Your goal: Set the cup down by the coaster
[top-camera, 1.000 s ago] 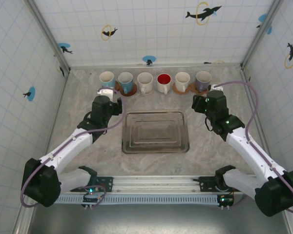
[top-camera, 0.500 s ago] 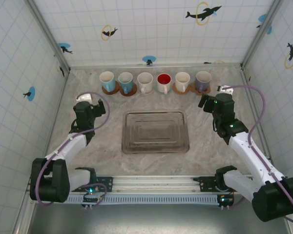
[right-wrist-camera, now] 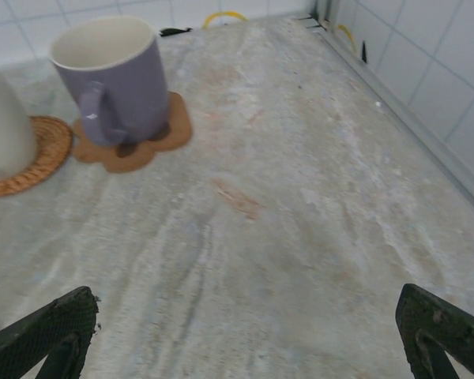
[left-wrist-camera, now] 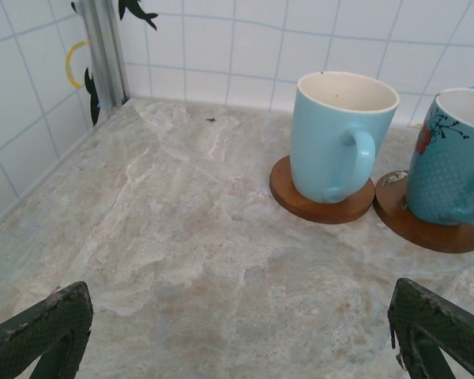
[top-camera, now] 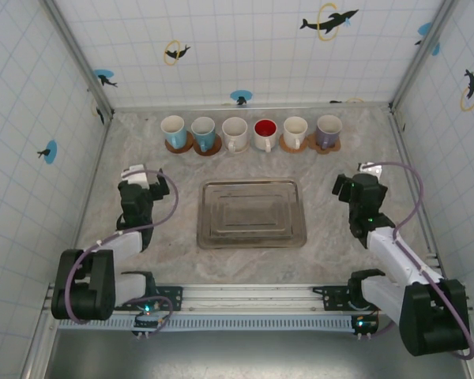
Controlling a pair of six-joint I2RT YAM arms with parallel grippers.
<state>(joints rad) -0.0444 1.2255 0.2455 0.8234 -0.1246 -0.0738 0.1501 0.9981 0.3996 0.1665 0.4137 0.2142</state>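
Cups (top-camera: 253, 134) stand among coasters (top-camera: 211, 148) at the tray's (top-camera: 251, 183) twelve o'clock. Left gripper (top-camera: 142, 175) at nine and right gripper (top-camera: 363, 174) at three gape empty; job looks done.

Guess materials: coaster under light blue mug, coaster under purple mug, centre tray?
Coaster under light blue mug: likely wood, smooth reddish-brown disc, slight sheen. Coaster under purple mug: maybe cork or leather, matte, lobed edge. Tray: looks metal, dull grey sheen, stepped rim.
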